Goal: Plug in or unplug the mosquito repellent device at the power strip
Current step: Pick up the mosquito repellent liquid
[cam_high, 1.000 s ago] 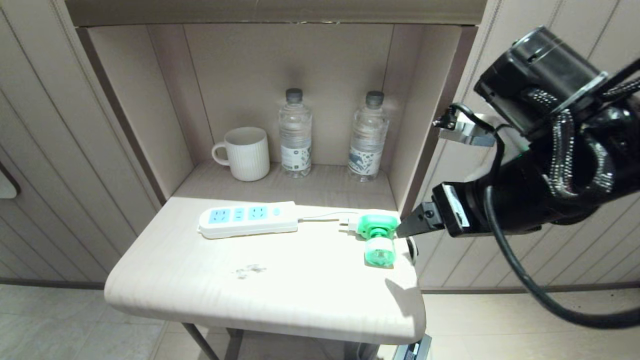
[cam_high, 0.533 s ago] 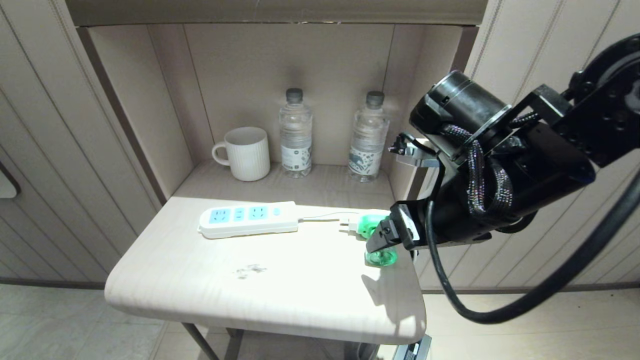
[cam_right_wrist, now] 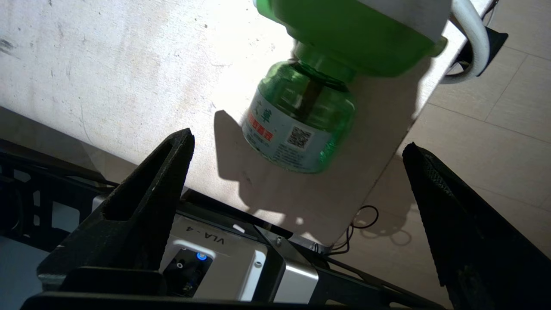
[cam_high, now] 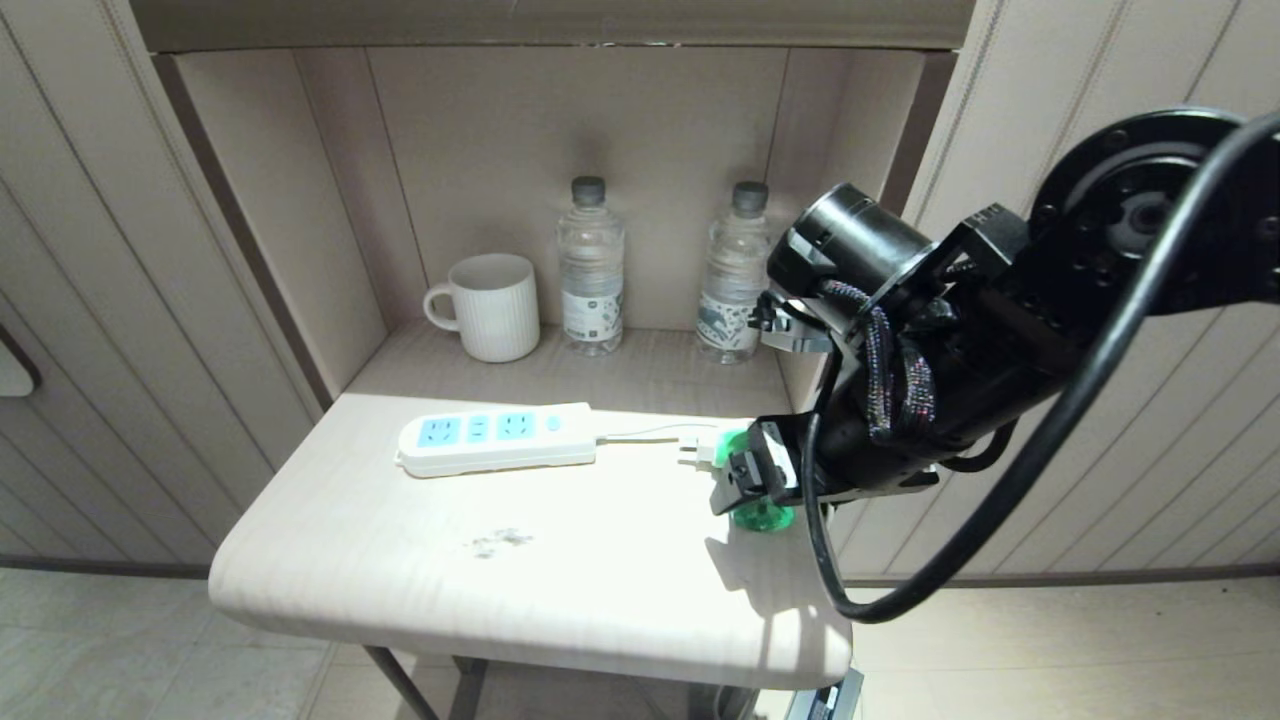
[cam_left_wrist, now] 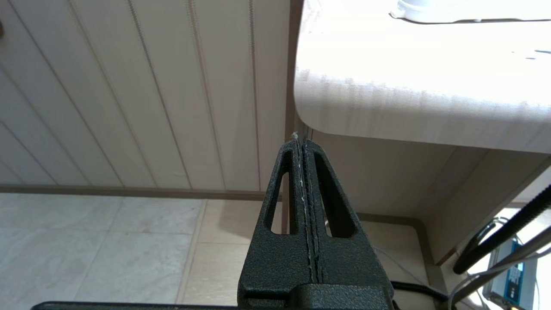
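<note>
My right gripper [cam_right_wrist: 297, 146] has swung in over the repellent [cam_right_wrist: 301, 125], black ribbed jaws spread wide, glossy green bottle unpinched. Left gripper [cam_left_wrist: 301, 142] pressed together, below the table [cam_left_wrist: 387, 86].

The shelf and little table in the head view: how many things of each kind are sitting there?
Water bottles: 2
Mug: 1
Power strip: 1
Mosquito repellent device: 1, lying unplugged near the table's right edge, under the right end effector
Total: 5
</note>
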You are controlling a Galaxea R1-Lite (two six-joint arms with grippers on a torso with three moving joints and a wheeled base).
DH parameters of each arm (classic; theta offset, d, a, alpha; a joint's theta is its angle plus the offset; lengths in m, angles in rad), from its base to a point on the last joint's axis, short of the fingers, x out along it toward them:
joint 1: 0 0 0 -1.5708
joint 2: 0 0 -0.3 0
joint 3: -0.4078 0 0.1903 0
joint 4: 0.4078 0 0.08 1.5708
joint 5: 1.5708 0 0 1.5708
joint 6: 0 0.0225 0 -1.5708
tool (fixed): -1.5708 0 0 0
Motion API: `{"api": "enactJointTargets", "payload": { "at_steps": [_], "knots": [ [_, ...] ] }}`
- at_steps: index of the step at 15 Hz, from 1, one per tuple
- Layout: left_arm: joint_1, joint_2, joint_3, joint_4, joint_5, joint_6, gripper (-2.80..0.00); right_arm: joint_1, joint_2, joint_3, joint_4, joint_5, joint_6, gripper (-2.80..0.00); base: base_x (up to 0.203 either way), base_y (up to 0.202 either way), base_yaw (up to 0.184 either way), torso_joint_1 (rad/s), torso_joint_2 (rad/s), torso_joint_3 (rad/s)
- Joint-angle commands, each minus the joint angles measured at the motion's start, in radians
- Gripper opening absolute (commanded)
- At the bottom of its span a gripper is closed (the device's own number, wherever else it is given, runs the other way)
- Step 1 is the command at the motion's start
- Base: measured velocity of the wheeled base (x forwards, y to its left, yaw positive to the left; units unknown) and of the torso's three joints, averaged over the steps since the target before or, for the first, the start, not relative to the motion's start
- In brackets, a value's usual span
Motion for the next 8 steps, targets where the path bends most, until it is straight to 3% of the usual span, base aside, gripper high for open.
{"api": "enactJointTargets", "payload": {
  "at_steps": [1, 5, 8],
  "knots": [
    [0.0, 0.001, 0.0, -0.001, 0.0, 0.0, -2.8, 0.0, 0.045, -0.025, 0.006, 0.0, 0.003, 0.0, 0.0, 0.0, 0.0, 0.0, 0.0, 0.0],
    [0.0, 0.001, 0.0, 0.0, 0.0, 0.0, -2.8, -0.007, 0.097, -0.076, 0.007, -0.003, 0.011, 0.0, 0.0, 0.0, 0.0, 0.0, 0.0, 0.0],
    [0.0, 0.001, 0.0, 0.0, 0.0, 0.0, -2.8, 0.0, 0.099, -0.089, 0.007, -0.024, 0.085, 0.0, 0.0, 0.0, 0.0, 0.0, 0.0, 0.0]
  ]
}}
